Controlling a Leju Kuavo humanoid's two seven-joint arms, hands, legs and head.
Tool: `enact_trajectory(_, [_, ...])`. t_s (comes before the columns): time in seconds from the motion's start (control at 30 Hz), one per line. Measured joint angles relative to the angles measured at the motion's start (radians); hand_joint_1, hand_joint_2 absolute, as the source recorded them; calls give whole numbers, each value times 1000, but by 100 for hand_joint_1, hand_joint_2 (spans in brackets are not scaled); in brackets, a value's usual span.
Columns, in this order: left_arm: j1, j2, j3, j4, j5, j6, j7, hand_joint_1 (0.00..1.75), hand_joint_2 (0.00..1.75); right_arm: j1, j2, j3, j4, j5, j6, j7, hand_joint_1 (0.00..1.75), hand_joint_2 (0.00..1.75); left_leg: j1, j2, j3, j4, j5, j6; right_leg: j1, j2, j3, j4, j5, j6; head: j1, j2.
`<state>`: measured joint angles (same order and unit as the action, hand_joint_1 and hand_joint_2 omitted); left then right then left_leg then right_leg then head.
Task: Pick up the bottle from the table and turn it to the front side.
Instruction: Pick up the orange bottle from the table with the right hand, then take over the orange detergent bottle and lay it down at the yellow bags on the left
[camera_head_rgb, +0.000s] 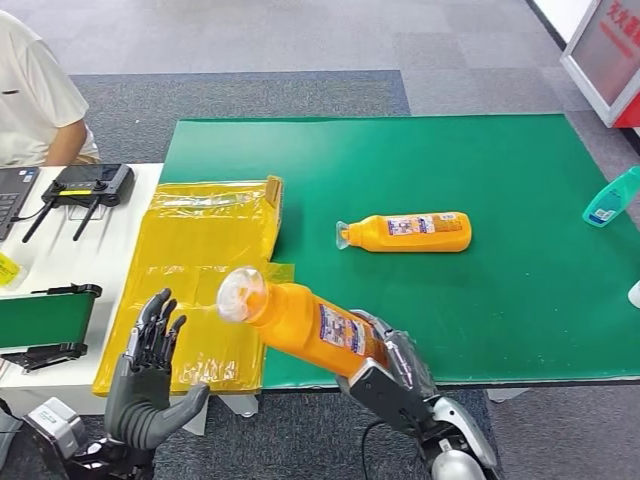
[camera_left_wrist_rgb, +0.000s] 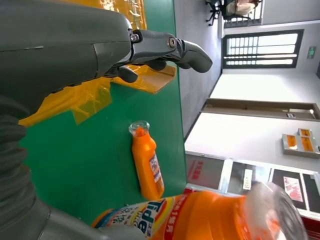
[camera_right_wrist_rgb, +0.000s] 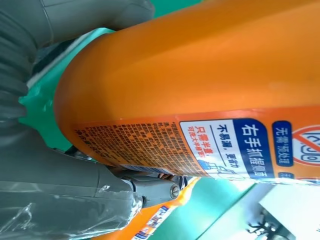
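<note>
up close, near the front edge of the green table mat, the robot's right hand grips an orange bottle around its base end, fingers wrapped on the body. this bottle is lifted clear of the mat and tilted, with its clear cap pointing up and to the left, over the corner of a yellow plastic bag. its printed label faces upward. the left hand is raised beside the bag, fingers spread and upright, holding nothing, a short way apart from the cap. a second orange bottle lies on its side in the middle of the mat, cap to the left. a teal bottle lies at the mat's right edge. at the far left, a person in a white shirt sits by a black controller.
</note>
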<state>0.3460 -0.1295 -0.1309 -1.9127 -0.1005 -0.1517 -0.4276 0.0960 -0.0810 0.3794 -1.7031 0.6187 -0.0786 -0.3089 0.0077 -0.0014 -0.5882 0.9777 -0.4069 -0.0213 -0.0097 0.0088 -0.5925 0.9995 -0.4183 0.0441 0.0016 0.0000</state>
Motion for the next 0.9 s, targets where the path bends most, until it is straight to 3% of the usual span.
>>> enact_trajectory(0.23, [-30, -8, -6, 20, -20, 33, 53, 0, 175, 48, 38, 66, -60, 66, -40, -33, 175, 175, 0, 0, 0, 0, 0, -1, 1, 0, 0, 0, 0, -1, 0, 0])
enact_trajectory(0.53, [-77, -13, -70, 89, 25, -28, 48, 0, 175, 41, 42, 159, -50, 104, -64, -20, 175, 175, 0, 0, 0, 0, 0, 0, 0, 0, 0, 0, 0, 0, 0, 0])
enact_trajectory(0.9, [-98, 24, -160, 100, 45, -57, 33, 0, 175, 17, 45, 181, 15, 82, -71, -11, 175, 175, 0, 0, 0, 0, 0, 0, 0, 0, 0, 0, 0, 0, 0, 0])
